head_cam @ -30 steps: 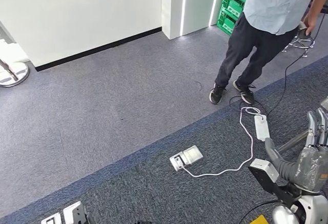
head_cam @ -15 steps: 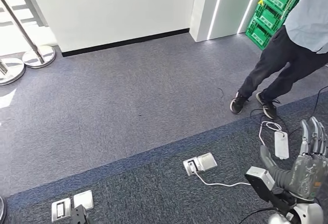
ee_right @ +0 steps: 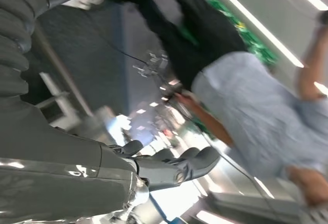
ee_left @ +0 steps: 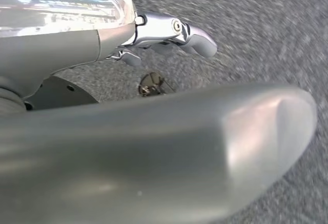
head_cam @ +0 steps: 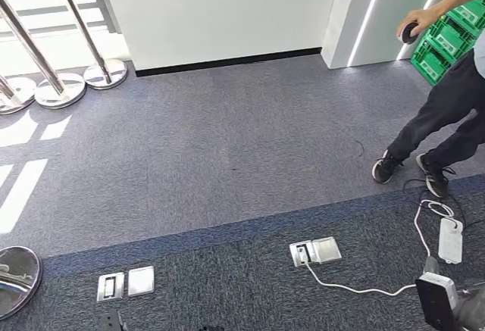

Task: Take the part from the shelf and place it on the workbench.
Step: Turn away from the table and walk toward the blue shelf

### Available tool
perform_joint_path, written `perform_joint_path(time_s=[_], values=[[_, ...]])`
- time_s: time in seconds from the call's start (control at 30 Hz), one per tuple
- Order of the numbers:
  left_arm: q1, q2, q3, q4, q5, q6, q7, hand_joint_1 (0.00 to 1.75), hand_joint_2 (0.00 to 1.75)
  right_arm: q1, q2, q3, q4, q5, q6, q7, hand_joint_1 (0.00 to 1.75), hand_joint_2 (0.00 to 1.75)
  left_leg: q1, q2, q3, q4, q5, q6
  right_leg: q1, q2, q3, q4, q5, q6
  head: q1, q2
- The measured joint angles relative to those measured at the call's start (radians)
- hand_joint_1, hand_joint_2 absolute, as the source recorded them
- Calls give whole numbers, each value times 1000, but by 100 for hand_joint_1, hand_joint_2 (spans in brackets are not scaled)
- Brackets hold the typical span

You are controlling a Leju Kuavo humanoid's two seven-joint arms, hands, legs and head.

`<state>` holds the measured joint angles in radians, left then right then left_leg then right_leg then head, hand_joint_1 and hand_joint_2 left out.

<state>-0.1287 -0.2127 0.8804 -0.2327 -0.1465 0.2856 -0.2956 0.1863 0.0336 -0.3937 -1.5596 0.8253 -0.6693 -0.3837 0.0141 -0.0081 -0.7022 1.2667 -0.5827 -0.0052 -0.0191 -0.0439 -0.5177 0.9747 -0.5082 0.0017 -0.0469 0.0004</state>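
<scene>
The head view looks down on grey carpet (head_cam: 229, 142), paler far off and darker in the near band. Two floor sockets are set into the dark band: one pair of plates (head_cam: 126, 283) at the near left, another (head_cam: 315, 252) toward the right with a white cable (head_cam: 355, 288) plugged in. The cable runs right to one white power strip (head_cam: 450, 240). Three round chrome post bases stand at the far left (head_cam: 60, 88), and a fourth chrome base (head_cam: 17, 278) sits at the near left edge. A person (head_cam: 452, 111) in dark trousers and black shoes stands at the far right, one hand raised and holding a small dark object (head_cam: 408, 32). Green crates (head_cam: 452, 43) are stacked behind the person against the white wall (head_cam: 229, 13).

The left hand (ee_left: 116, 39) hangs over the carpet with its fingers (ee_left: 189, 32) stretched out straight, holding nothing. The right hand (ee_right: 127, 172) also has its fingers (ee_right: 193, 162) extended and apart, with nothing in them. Where the part is, the views do not let me tell.
</scene>
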Motion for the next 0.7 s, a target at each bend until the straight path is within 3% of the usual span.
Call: perform_joint_path(time_s=[0.07,0.13,0.17,0.23,0.27,0.33,0.4,0.47,0.5,0.53,0.6,0.63,0.7], values=[[4,1,10,0,0,5,0,0,0,-11,29,-109,105,-19,20,-69,0,175,1,27,74,-133,57,-3,-1,-20,3,4,-6,9,0,0],[6,1,16,0,0,9,3,0,0,-42,41,-227,237,-20,36,-132,0,175,-2,53,123,-228,83,5,3,-34,6,9,-13,21,1,0],[7,1,19,0,0,10,5,0,0,-60,44,-287,311,-16,43,-149,0,175,-5,57,129,-241,81,11,4,-39,8,9,-15,27,2,0],[11,1,27,0,0,13,8,0,0,-93,44,-390,457,0,48,-158,0,175,-8,39,127,-242,82,26,3,-52,15,5,-17,37,2,0],[13,1,30,0,0,15,8,0,0,-112,42,-430,531,10,44,-154,0,175,-8,32,128,-244,83,32,0,-46,17,8,-24,43,2,0],[15,1,36,0,0,18,8,0,0,-152,35,-504,708,38,26,-128,0,175,-5,22,129,-247,87,42,-2,-9,-2,59,-66,49,3,0],[16,0,38,0,0,19,7,0,0,-168,31,-573,873,70,6,-74,0,175,-7,6,128,-247,87,49,-2,28,-58,188,-134,48,4,0],[16,0,40,0,0,19,5,0,0,-172,31,-616,988,106,-2,9,0,175,-12,-15,128,-246,87,53,-1,36,-110,292,-166,45,4,0],[16,0,42,0,0,20,4,0,0,-177,32,-628,1033,121,-1,54,0,175,-14,-25,130,-245,86,53,-1,38,-114,293,-152,43,4,0],[16,0,43,0,0,21,3,0,0,-183,33,-638,1073,134,3,95,0,175,-15,-35,132,-245,86,53,0,42,-101,256,-121,39,4,0],[16,0,45,0,0,25,2,0,0,-191,38,-655,1133,149,13,156,0,175,-17,-56,135,-245,86,52,-1,78,-45,125,-48,31,4,0],[15,0,45,0,0,27,3,0,0,-193,40,-662,1156,154,19,179,0,175,-17,-67,135,-244,86,49,-2,97,-22,71,-27,27,3,0],[15,0,46,0,0,30,6,0,0,-195,43,-677,1192,159,29,215,0,175,-15,-86,129,-243,88,40,0,118,-4,29,-23,23,3,0]])
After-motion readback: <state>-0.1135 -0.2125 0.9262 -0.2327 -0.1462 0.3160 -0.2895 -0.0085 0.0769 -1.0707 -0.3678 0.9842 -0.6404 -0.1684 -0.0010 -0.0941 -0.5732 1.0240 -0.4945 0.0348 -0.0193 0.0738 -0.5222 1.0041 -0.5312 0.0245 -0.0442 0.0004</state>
